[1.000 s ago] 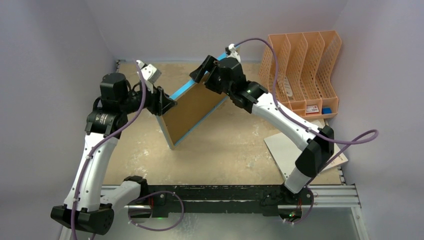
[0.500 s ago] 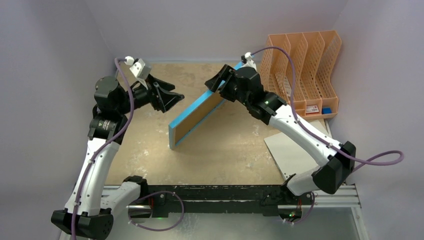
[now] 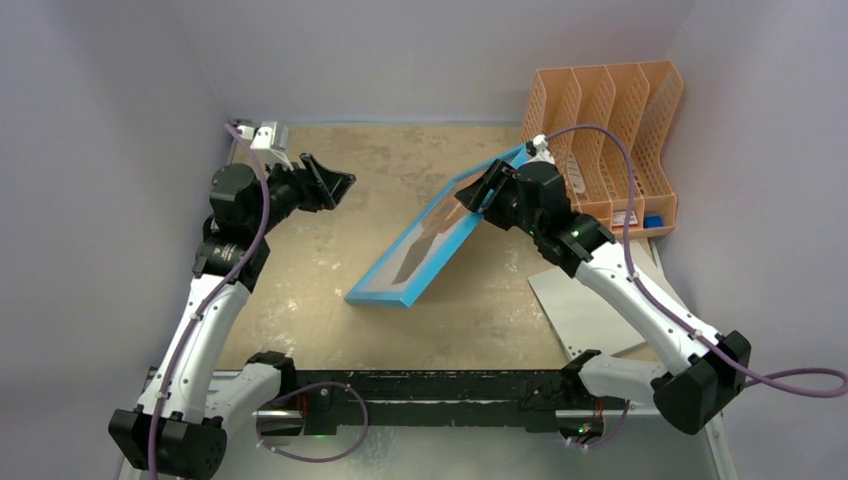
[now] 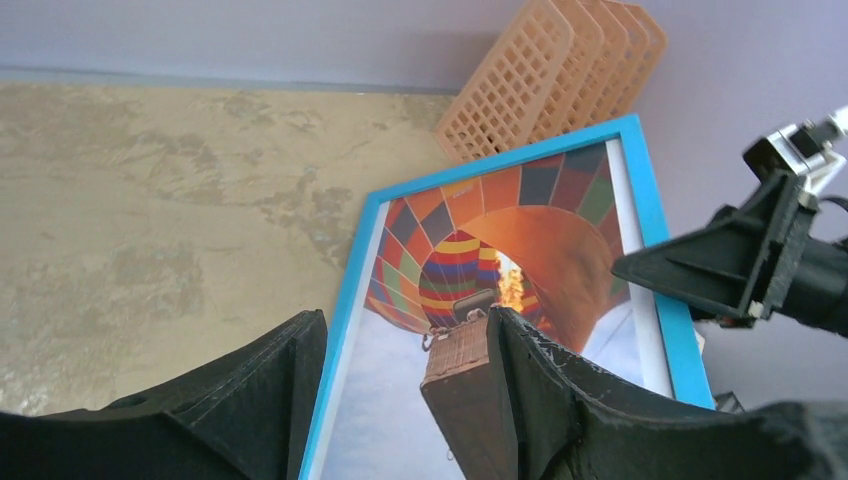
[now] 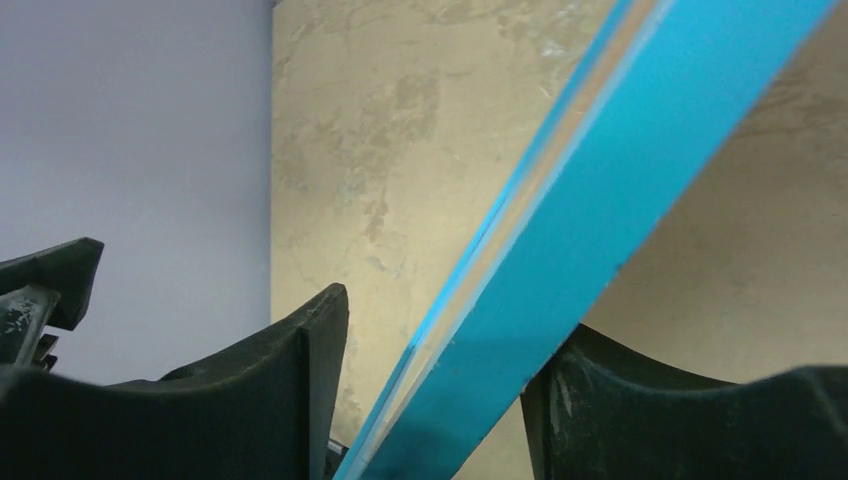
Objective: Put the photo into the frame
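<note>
Right gripper straddles the tilted cyan frame at its top edge, grip unclear; left gripper gapes empty; peach lattice organiser stands behind, at the far right corner of the bench.

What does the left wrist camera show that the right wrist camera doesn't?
Only the left wrist: the photo of the balloon behind glass, the peach organiser and the right gripper. Only the right wrist: the frame seen edge-on, its blue side passing between that gripper's fingers. Both: the frame, the mottled table and the purple wall.
</note>
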`<state>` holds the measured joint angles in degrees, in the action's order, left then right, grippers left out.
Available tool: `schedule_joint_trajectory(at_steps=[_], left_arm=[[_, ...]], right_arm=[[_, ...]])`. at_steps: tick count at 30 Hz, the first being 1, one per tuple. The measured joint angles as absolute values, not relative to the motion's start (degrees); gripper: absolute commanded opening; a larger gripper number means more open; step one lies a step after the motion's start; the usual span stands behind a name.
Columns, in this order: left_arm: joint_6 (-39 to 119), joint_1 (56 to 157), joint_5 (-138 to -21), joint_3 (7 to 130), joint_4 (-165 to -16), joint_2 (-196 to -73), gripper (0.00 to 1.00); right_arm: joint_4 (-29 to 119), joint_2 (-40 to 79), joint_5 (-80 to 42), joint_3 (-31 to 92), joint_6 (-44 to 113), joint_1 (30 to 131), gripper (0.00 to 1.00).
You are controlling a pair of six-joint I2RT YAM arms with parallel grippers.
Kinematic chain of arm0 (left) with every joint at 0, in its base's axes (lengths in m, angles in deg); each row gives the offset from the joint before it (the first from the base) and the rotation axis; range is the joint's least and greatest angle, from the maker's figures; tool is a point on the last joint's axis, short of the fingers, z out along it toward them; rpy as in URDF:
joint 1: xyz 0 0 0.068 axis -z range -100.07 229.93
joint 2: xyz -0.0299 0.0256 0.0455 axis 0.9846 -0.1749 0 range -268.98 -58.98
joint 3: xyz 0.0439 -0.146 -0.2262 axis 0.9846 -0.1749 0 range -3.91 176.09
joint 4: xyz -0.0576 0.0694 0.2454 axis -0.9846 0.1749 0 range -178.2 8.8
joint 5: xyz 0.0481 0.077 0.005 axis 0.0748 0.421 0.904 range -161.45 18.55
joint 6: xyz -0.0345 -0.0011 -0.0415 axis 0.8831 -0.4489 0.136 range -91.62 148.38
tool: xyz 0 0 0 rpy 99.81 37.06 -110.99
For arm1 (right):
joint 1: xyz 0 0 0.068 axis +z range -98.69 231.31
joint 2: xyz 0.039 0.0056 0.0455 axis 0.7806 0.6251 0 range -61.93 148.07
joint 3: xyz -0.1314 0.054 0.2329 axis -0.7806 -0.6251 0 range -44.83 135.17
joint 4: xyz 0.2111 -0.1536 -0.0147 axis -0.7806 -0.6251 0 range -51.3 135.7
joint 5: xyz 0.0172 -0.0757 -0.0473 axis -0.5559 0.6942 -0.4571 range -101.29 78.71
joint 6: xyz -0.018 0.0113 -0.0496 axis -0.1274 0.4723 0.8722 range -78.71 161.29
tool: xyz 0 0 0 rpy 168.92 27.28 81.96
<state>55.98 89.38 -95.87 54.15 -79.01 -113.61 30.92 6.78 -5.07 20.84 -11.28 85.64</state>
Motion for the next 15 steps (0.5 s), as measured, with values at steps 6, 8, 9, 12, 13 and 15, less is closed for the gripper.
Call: schedule_joint_trajectory(at_steps=[6, 8, 9, 12, 13, 15], left_arm=[[60.02, 89.38, -89.51, 51.9, -78.24, -116.01, 0.62], [61.77, 89.38, -87.87, 49.91, -77.74, -117.85, 0.62], [62.31, 89.38, -87.31, 49.02, -77.32, -118.9, 0.62], [64.35, 89.38, -85.6, 46.72, -76.23, -122.05, 0.62], [65.07, 89.38, -84.6, 46.15, -75.84, -123.16, 0.62], [66.38, 89.38, -82.41, 45.3, -75.58, -124.89, 0.62]], right_arm=[[31.99, 3.53, -9.09, 15.09, -8.2, 81.57, 0.57], [34.28, 3.24, -12.46, 12.88, -6.32, 79.67, 0.56], [35.27, 3.37, -13.88, 12.1, -5.51, 78.97, 0.55], [39.51, 4.51, -18.69, 9.3, -2.37, 76.74, 0.53], [41.19, 5.21, -20.72, 8.45, -1.3, 75.93, 0.53], [44.51, 7.02, -24.52, 7.24, 0.52, 74.56, 0.53]])
